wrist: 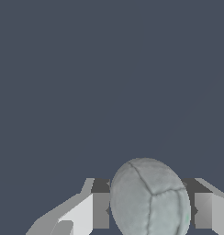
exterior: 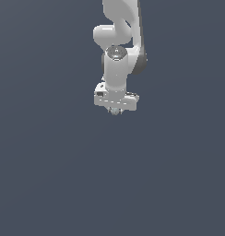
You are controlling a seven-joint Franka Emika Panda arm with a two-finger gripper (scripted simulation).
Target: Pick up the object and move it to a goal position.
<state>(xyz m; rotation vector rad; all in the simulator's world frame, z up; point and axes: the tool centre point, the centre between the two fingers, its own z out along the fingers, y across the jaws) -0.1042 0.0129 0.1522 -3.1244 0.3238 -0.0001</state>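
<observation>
Between the white gripper (wrist: 150, 210) fingers (wrist: 101, 210), we are observing the small matte pale grey-blue seamed ball (wrist: 149, 202) being clamped, jaws narrowed against both its sides.

A plain, flat dark slate-blue backdrop (exterior: 50, 175) fills both views, evenly lit.

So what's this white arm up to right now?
It's a simulated robot arm working over a plain dark grey surface. Its gripper points straight down, and a small pale grey-blue ball with dark seam lines sits between its two fingers. The wrist view shows a finger on either side of the ball, so it looks gripped. No goal marker is visible.
</observation>
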